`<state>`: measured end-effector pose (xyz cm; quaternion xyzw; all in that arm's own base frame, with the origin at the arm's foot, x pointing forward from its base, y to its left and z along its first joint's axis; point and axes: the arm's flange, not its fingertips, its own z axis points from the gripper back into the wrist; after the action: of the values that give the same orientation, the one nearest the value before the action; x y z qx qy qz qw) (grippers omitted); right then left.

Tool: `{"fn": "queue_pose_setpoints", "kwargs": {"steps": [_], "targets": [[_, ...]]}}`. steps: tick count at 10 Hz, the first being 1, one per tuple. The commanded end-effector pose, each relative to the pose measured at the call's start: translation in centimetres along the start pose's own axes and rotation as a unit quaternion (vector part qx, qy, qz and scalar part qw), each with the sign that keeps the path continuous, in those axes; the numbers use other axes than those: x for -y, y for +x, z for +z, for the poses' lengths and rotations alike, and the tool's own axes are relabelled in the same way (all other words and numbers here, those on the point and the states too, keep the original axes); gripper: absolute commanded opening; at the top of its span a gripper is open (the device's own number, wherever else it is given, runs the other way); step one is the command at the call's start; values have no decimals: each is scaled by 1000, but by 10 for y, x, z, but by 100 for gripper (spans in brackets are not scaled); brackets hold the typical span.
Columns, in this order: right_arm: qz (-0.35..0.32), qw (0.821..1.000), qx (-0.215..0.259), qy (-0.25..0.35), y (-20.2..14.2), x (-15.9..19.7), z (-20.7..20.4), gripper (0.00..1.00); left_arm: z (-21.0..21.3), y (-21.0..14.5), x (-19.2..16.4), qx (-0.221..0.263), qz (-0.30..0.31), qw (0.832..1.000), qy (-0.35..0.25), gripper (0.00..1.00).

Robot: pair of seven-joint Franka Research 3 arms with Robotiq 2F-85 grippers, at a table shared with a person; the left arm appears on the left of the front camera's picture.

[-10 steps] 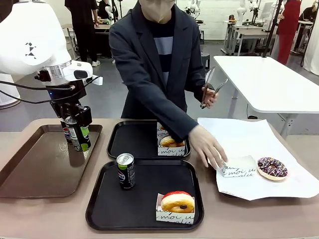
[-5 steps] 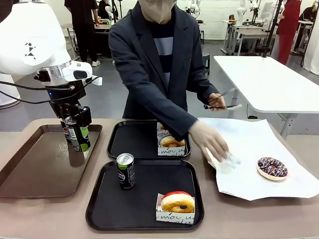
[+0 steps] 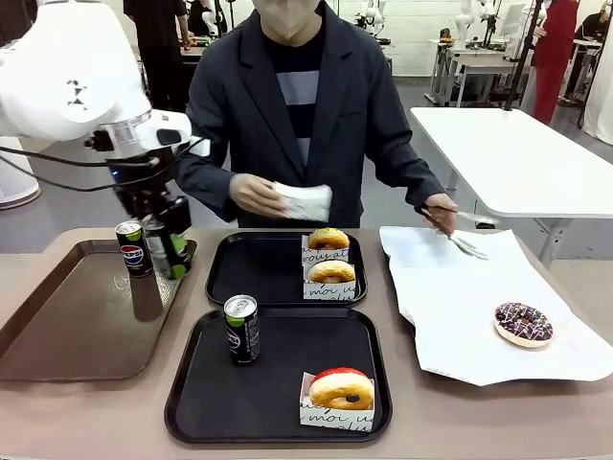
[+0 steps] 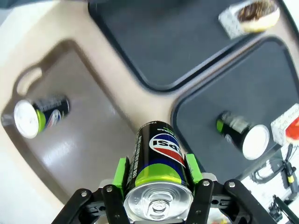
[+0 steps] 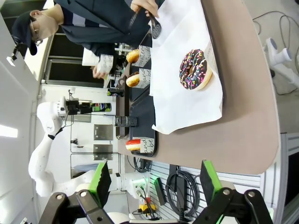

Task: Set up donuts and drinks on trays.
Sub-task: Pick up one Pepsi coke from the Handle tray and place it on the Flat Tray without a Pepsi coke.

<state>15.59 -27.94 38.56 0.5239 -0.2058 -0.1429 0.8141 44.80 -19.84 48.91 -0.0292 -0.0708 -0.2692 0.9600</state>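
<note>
At the bottom centre of the wrist picture, the left gripper [image 4: 159, 179] clamps a Pepsi can [image 4: 159, 163], its silver top visible there but hidden in the front view. Front on, at upper left, the left arm tilts that can over the brown tray [image 3: 57, 335], beside a standing can [image 3: 132, 247]. The right gripper [image 5: 154, 184] gapes empty, well away from the sprinkled donut [image 5: 195, 69].

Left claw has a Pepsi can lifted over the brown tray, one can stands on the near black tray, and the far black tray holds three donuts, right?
Not quite: the far black tray holds two donuts, as the front view shows. The left claw does hold a Pepsi can over the brown tray, and one can stands on the near black tray.
</note>
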Motion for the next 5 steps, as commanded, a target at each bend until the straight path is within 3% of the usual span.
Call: {"fn": "queue_pose_setpoints", "kwargs": {"steps": [1, 5], "targets": [[10, 1000, 8, 10, 0, 0, -1, 100, 0, 45, 9, 33, -12, 999, -2, 58], [10, 1000, 8, 10, 0, 0, -1, 100, -23, 116, 32, 11, -35, 999, -7, 58]]}}
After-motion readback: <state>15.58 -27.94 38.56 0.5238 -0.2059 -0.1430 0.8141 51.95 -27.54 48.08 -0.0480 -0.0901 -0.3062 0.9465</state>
